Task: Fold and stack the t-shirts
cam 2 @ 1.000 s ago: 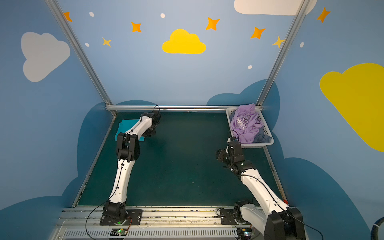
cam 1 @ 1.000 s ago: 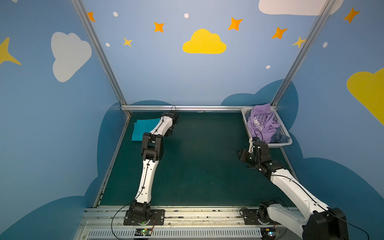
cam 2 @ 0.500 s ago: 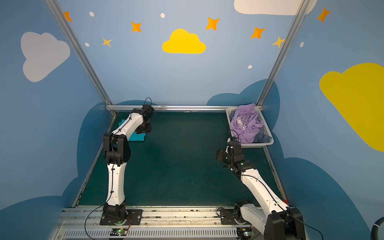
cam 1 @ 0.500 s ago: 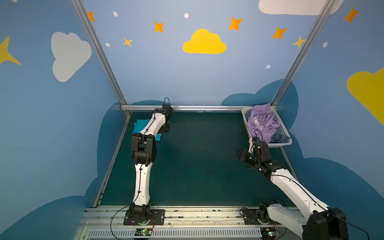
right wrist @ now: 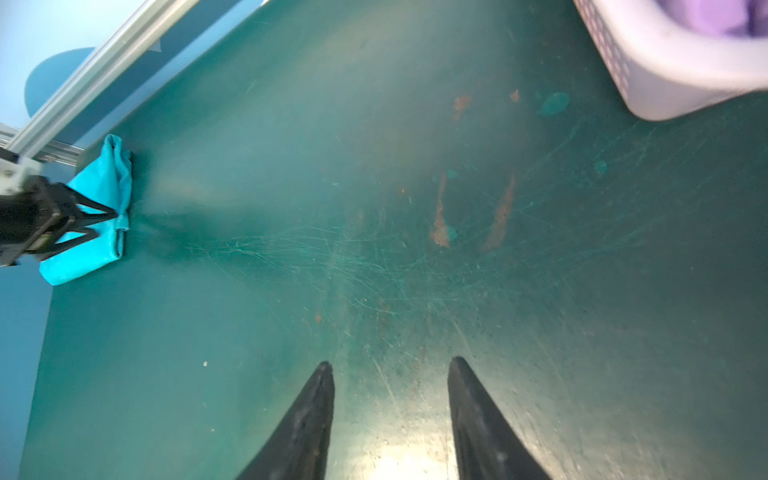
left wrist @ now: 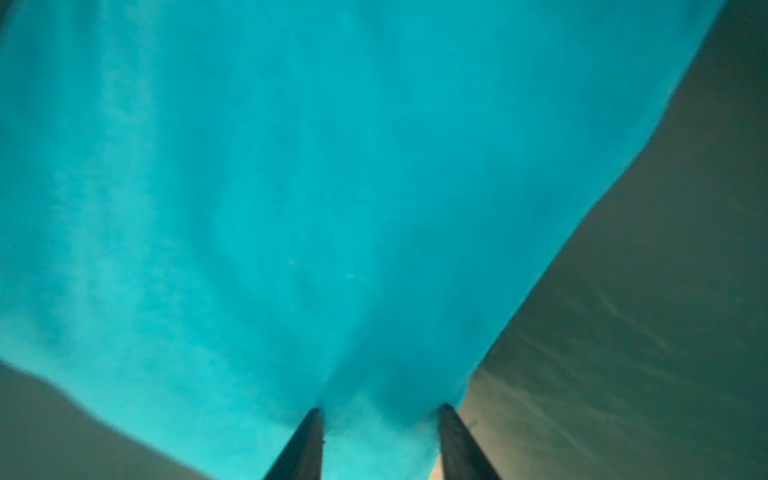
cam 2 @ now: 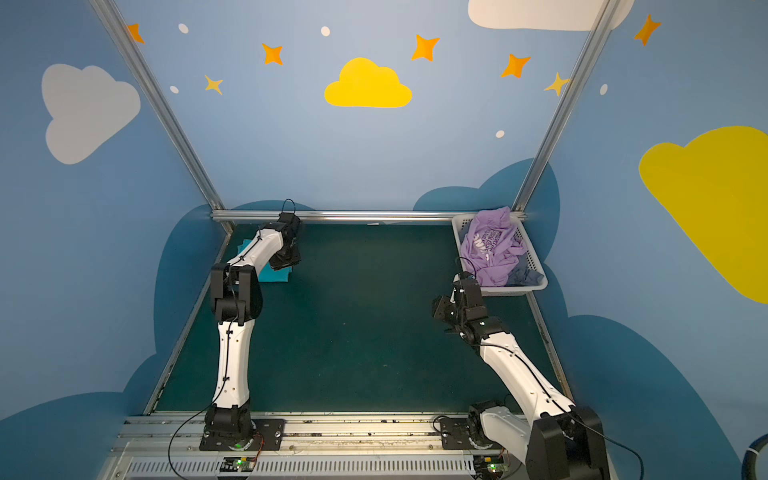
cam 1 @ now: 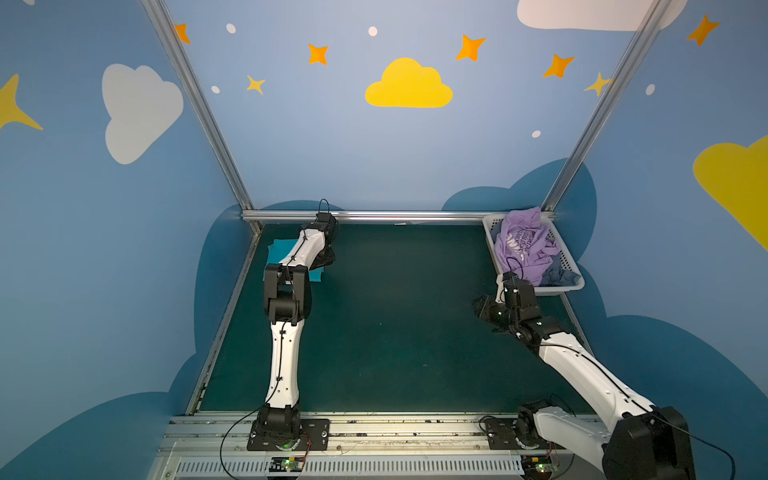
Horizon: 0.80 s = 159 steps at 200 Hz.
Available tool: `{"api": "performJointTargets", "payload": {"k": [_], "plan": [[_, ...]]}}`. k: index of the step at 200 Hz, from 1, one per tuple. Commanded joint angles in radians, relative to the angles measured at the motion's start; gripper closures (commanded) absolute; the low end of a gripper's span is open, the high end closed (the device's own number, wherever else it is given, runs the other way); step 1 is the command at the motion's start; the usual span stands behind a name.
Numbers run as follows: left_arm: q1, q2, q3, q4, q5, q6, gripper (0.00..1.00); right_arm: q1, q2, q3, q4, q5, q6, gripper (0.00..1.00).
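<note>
A folded teal t-shirt (cam 1: 278, 249) (cam 2: 275, 275) lies at the back left of the green table. My left gripper (cam 1: 326, 262) (cam 2: 289, 262) is low over its right edge. In the left wrist view the left gripper (left wrist: 380, 409) stands open, both fingertips resting on teal cloth (left wrist: 332, 187) and nothing pinched. The lavender t-shirt (cam 1: 521, 249) (cam 2: 490, 247) lies crumpled in the white basket (cam 1: 561, 291) at the back right. My right gripper (cam 1: 482, 307) (right wrist: 390, 363) hovers open and empty over bare table just in front of the basket.
A grey-blue garment (cam 1: 559, 276) lies under the lavender shirt in the basket. An aluminium rail (cam 1: 395, 215) runs along the table's back edge, with blue walls on three sides. The scratched green table (right wrist: 374, 249) stretches between the two arms.
The left arm's elbow has swung to the left and its gripper has settled lower over the teal shirt, with its jaws opened. The right arm has stayed put.
</note>
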Motion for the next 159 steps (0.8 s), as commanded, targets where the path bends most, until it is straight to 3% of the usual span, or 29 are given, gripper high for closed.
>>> {"api": "performJointTargets", "payload": {"k": [1,49,73,116,159], "plan": [[0.020,0.052,0.065,-0.046,0.041,-0.032,0.58,-0.003,0.016,0.031,-0.003,-0.010,0.008,0.54],[0.074,0.111,0.168,-0.066,0.117,-0.058,0.57,-0.001,0.057,0.047,0.002,-0.024,0.021,0.55],[0.089,0.167,0.289,-0.142,0.062,-0.033,0.63,-0.001,0.075,0.056,-0.004,-0.030,0.027,0.55],[0.148,0.226,0.378,-0.209,0.010,0.003,0.63,0.000,0.113,0.081,-0.028,-0.042,0.042,0.56],[0.162,0.228,0.357,-0.185,0.151,0.057,0.61,-0.001,0.172,0.138,-0.092,-0.069,0.060,0.56]]}}
